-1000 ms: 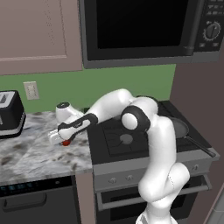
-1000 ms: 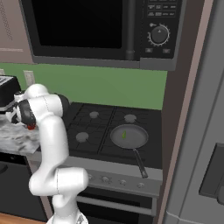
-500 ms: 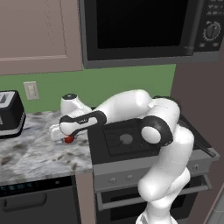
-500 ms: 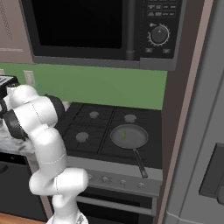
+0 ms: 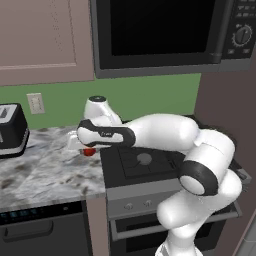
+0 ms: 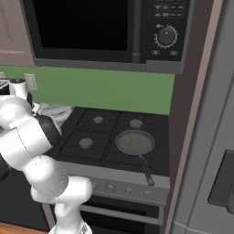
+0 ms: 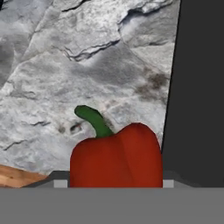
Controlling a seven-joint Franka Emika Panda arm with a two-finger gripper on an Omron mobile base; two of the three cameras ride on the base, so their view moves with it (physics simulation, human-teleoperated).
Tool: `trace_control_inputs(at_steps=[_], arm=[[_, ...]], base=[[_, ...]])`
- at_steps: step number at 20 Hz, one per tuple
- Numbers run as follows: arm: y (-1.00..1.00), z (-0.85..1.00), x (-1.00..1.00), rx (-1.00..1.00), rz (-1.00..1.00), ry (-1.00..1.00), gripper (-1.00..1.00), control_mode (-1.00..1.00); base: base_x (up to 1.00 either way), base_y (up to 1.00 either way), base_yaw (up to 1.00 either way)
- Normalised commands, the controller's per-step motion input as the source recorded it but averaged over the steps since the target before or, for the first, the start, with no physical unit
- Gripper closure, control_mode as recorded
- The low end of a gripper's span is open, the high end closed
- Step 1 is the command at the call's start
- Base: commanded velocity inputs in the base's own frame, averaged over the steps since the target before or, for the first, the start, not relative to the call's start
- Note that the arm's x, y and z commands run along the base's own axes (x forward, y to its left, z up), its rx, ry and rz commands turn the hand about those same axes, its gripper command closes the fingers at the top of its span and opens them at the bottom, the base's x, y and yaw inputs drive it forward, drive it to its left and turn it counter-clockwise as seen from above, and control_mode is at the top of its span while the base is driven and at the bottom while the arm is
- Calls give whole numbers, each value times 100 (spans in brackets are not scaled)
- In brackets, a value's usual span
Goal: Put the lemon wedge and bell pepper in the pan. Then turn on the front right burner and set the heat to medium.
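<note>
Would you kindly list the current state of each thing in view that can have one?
bell pepper: between the gripper's jaws, close above the marble counter.
gripper: shut on the bell pepper.
lemon wedge: lying in the pan.
pan: on the front right burner, handle toward the front.
microwave: door shut.

Kitchen fixtures surrounding the cooktop.

A black microwave (image 5: pixel 160 35) is mounted above the range, with a round dial (image 6: pixel 166 35) at its upper right panel. A beige wall cabinet (image 5: pixel 45 40) hangs to its left. The backsplash (image 5: pixel 150 97) is green and carries a pale wall outlet (image 5: pixel 35 103). A dark toaster (image 5: pixel 11 131) stands at the far left of the grey marbled counter (image 5: pixel 45 170), against the wall. Below the counter sits a dark dishwasher front (image 5: pixel 42 230) with a bar handle. The oven front (image 6: pixel 119 201) carries a row of knobs (image 6: pixel 109 187). A tall grey appliance panel (image 6: pixel 205 137) stands at the right of the range.
</note>
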Motion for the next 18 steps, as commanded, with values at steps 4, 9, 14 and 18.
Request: trace_control_inputs(at_steps=[4, 9, 14, 18], arm=[[-76, 43, -20, 4, -8, 0, 100, -100], [-75, 14, -18, 1, -6, 0, 100, -100], [-76, 0, -6, 0, -2, 0, 100, -100], [-74, 0, 0, -2, 0, 0, 100, -100]], base=[[0, 0, 0], [0, 0, 0], [0, 0, 0], [0, 0, 0]])
